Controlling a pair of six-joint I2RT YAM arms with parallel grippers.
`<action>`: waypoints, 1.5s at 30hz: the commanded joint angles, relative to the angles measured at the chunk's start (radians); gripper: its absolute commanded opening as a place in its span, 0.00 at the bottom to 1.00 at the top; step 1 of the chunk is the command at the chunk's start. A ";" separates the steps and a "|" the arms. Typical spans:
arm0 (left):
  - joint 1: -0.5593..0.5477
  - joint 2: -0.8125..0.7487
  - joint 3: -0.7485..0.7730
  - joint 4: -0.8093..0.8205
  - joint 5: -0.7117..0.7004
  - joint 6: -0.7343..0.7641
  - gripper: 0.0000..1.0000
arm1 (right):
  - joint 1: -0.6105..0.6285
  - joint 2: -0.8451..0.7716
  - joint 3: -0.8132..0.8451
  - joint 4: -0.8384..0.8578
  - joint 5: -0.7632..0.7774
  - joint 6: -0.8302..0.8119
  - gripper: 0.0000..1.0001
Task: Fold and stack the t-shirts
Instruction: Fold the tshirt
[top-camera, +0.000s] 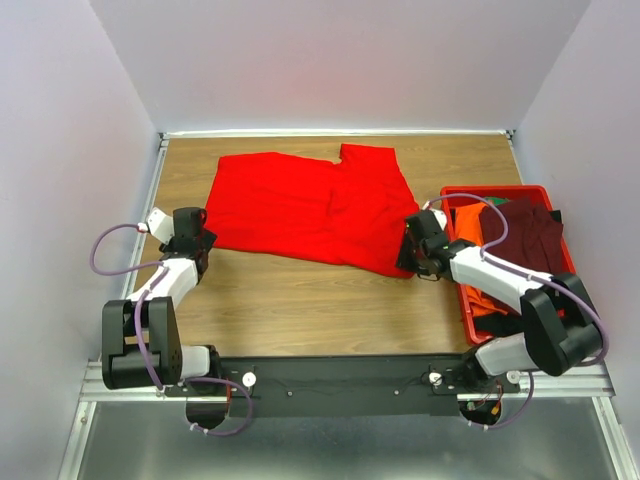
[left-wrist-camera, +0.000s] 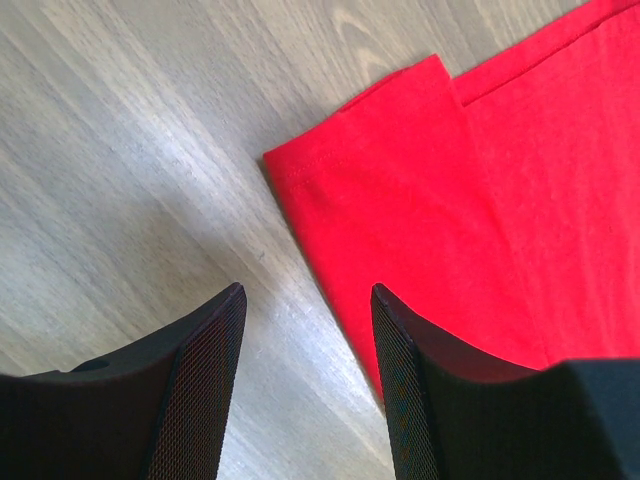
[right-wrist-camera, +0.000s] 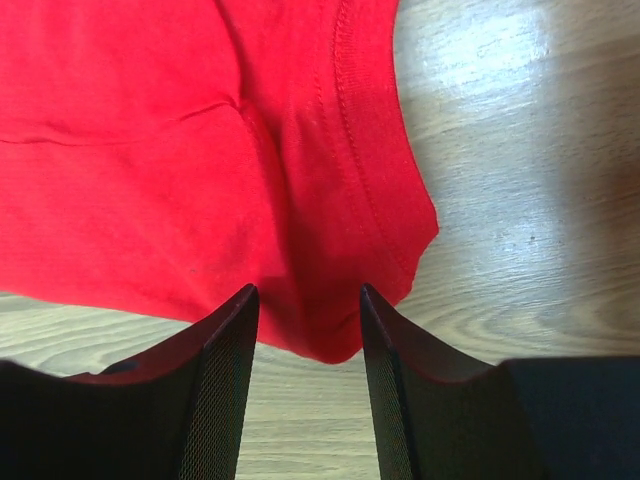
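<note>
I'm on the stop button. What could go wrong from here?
The open left tool hangs mostly over bare table beside a corner of the red t-shirt, so closing may miss the cloth. The open right tool straddles a bunched hem; it may pinch uneven layers. Its arm overhangs the bin; shirts there could snag.
</note>
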 joint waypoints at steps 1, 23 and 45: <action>0.011 0.014 -0.016 0.055 -0.005 0.015 0.61 | 0.003 0.023 0.014 0.001 0.026 -0.007 0.50; 0.028 0.106 0.010 0.101 0.041 0.032 0.61 | -0.085 -0.040 0.055 -0.117 0.054 -0.065 0.25; 0.028 0.317 0.214 -0.020 -0.019 0.001 0.50 | -0.058 -0.020 0.020 -0.048 -0.062 -0.057 0.49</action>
